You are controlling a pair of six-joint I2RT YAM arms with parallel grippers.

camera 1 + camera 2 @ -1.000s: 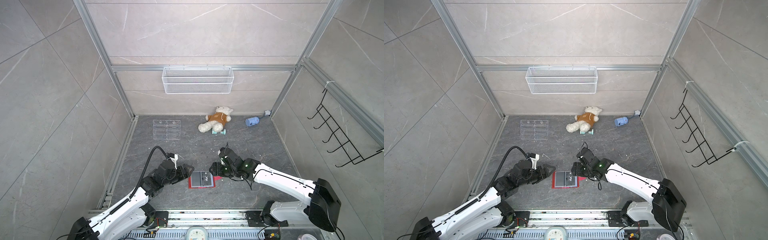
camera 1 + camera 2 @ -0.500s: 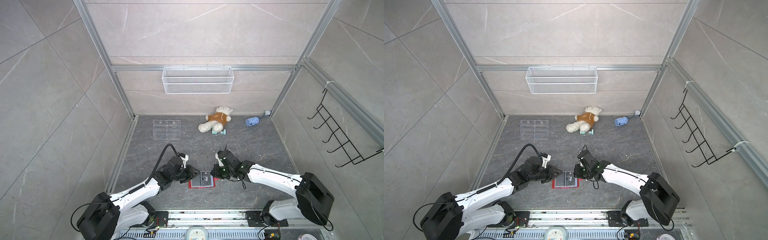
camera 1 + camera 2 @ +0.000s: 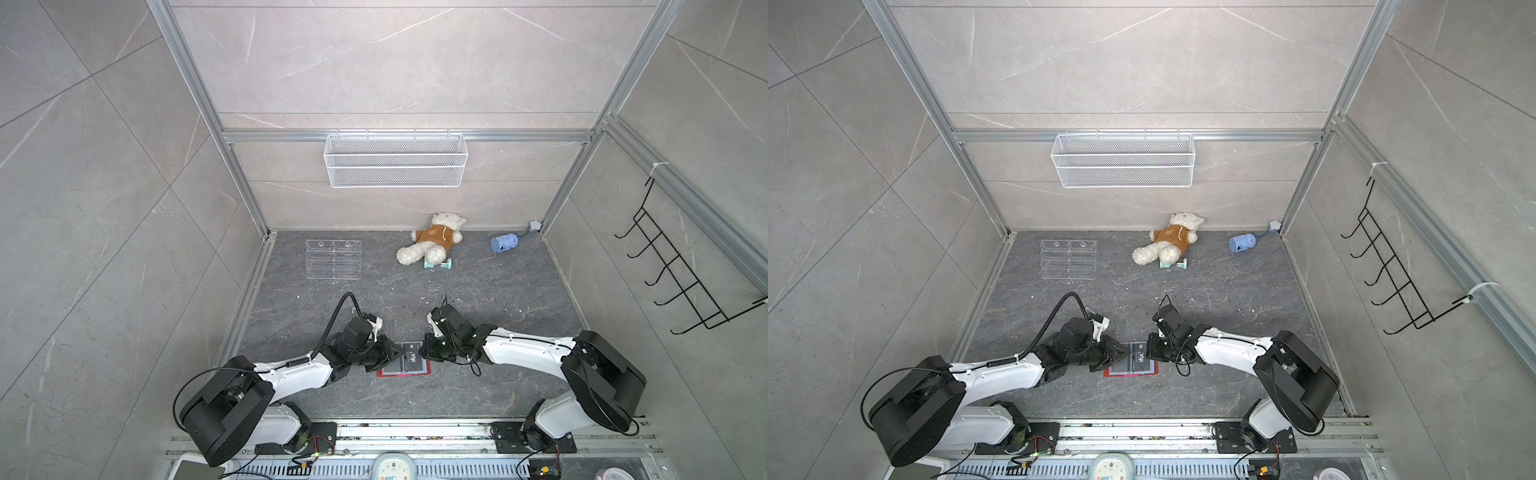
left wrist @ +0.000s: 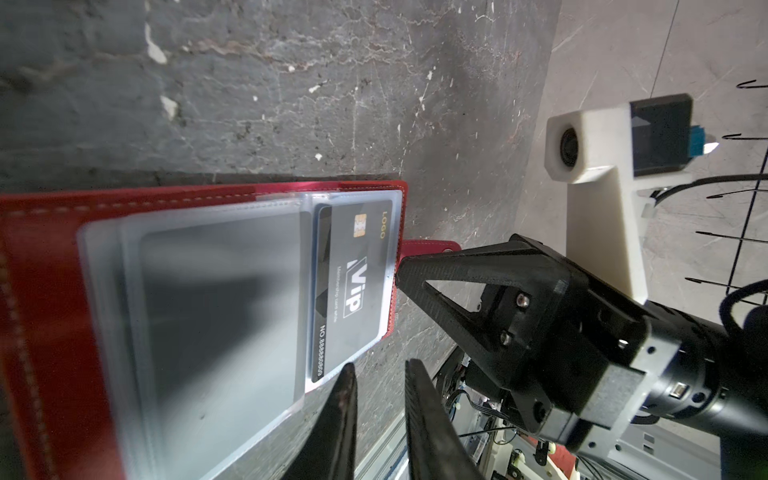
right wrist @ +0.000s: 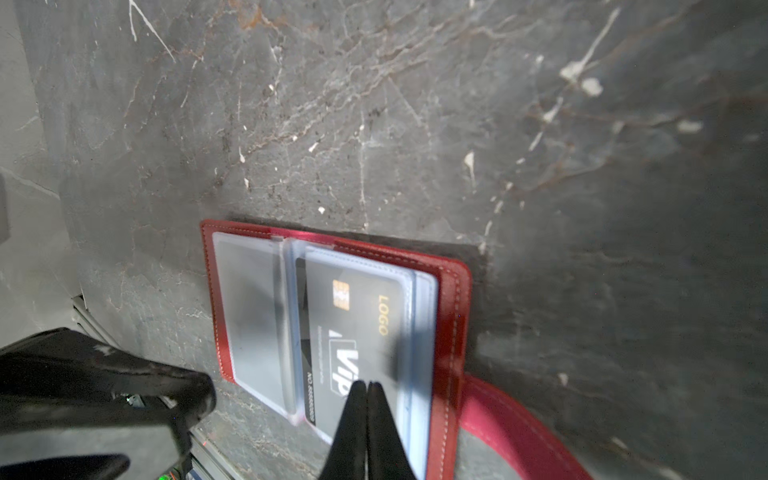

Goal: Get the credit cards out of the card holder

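The red card holder point(image 3: 403, 374) point(image 3: 1129, 375) lies open on the dark floor near the front, with its clear sleeves facing up. A dark credit card with white "Vip" lettering point(image 4: 357, 282) point(image 5: 357, 316) sits in the top sleeve on the page by the red snap tab point(image 4: 428, 246). My left gripper point(image 4: 376, 365) point(image 3: 400, 353) stands just off a sleeve corner, with a narrow gap and bare floor between its fingers. My right gripper point(image 5: 365, 384) point(image 3: 423, 351) is shut, and its tips rest over the card's sleeve at the tab side. The other page shows only a blurred grey shape.
A clear acrylic rack point(image 3: 333, 259) lies at the back left. A teddy bear point(image 3: 432, 243) with a teal dumbbell point(image 3: 438, 264) and a blue bottle-like object point(image 3: 505, 242) lie along the back wall. A wire basket point(image 3: 395, 160) hangs on that wall, and a black hook rack point(image 3: 681, 274) on the right one.
My left arm has reached right up to the card holder and its jaws have narrowed. My right gripper has shut and now rests on the card's page.
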